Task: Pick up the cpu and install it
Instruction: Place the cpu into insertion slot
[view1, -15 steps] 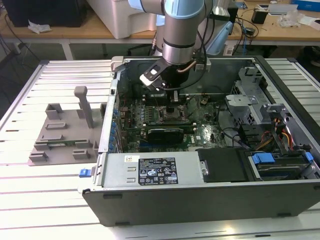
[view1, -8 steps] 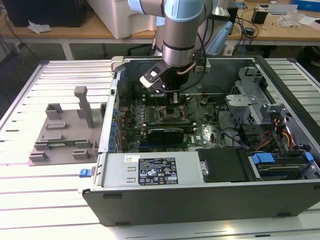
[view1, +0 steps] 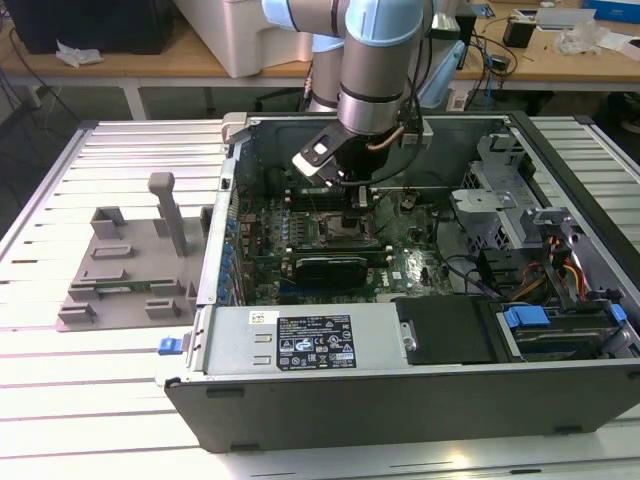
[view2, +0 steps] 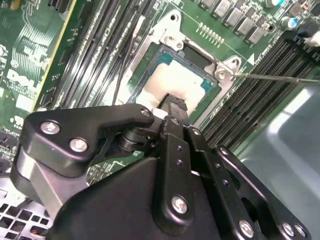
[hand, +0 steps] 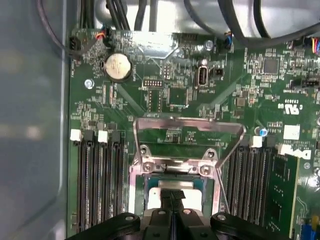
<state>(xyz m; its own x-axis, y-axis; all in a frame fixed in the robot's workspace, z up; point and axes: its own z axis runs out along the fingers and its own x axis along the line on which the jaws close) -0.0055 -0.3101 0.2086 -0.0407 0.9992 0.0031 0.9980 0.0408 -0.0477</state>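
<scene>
Directly beneath the gripper (view2: 174, 104), the cpu (view2: 172, 80) lay in its socket (view2: 159, 39), the gripper's closed fingers touching its metal top.

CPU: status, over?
End effector shut, tip at cpu. It lies in the socket. Load plate open, clear.

An open grey computer case (view1: 400, 410) lies on a slatted counter (view1: 80, 400), its green motherboard (view1: 262, 235) exposed inside. In the exterior view, a grey plastic tray (view1: 110, 290) sits just beside the case, at its nine o'clock.
</scene>
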